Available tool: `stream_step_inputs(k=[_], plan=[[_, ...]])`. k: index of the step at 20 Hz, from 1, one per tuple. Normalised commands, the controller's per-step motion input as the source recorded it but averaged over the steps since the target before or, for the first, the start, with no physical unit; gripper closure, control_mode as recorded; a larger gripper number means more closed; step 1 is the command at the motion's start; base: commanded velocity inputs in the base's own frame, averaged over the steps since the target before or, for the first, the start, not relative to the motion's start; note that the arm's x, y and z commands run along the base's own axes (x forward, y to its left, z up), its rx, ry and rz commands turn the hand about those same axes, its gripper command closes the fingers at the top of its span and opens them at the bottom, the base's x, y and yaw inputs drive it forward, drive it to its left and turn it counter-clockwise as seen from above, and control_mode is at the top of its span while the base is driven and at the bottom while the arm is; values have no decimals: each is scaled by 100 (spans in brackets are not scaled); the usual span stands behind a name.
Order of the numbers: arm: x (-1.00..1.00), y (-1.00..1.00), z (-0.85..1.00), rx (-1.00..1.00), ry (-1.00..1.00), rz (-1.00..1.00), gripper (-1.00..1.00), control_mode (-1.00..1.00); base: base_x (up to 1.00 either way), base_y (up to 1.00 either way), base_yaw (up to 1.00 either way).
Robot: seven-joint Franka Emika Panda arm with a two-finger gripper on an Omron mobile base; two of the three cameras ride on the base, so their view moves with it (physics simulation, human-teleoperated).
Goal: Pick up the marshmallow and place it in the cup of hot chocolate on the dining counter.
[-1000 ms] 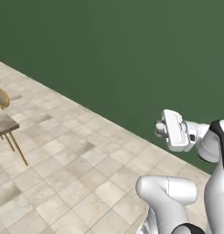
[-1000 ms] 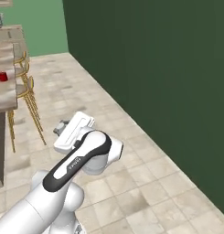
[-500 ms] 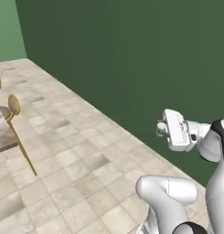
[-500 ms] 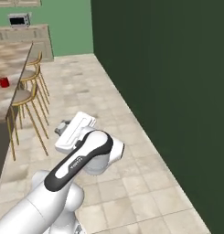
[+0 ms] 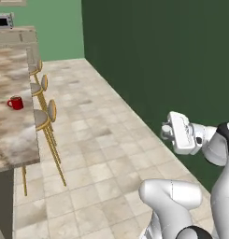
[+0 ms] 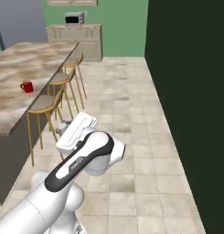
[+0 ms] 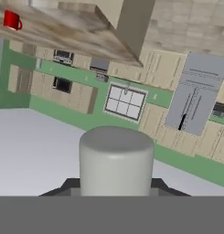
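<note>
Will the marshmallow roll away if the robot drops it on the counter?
Probably, if it lands sideways: the marshmallow is a smooth, round-sided cylinder. Its flat top suggests it would sit still landing on an end. It looks small and light, so it might bounce first on the hard counter.

dark green wall [image 5: 158, 60], beige tiled floor [image 5: 102, 154], gold-legged stools [image 6: 45, 107]

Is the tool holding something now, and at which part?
Yes: the tool holds the marshmallow, its fingers pressing the lower sides.
</note>
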Motion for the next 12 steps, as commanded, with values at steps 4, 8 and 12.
stream_step_inputs(k=[4,8,12], plan=[[0,0,0,0,0,0,100,100,100,-26,54],[0,0,0,0,0,0,100,100,100,-30,55],[0,0,0,0,0,0,100,100,100,-43,57]])
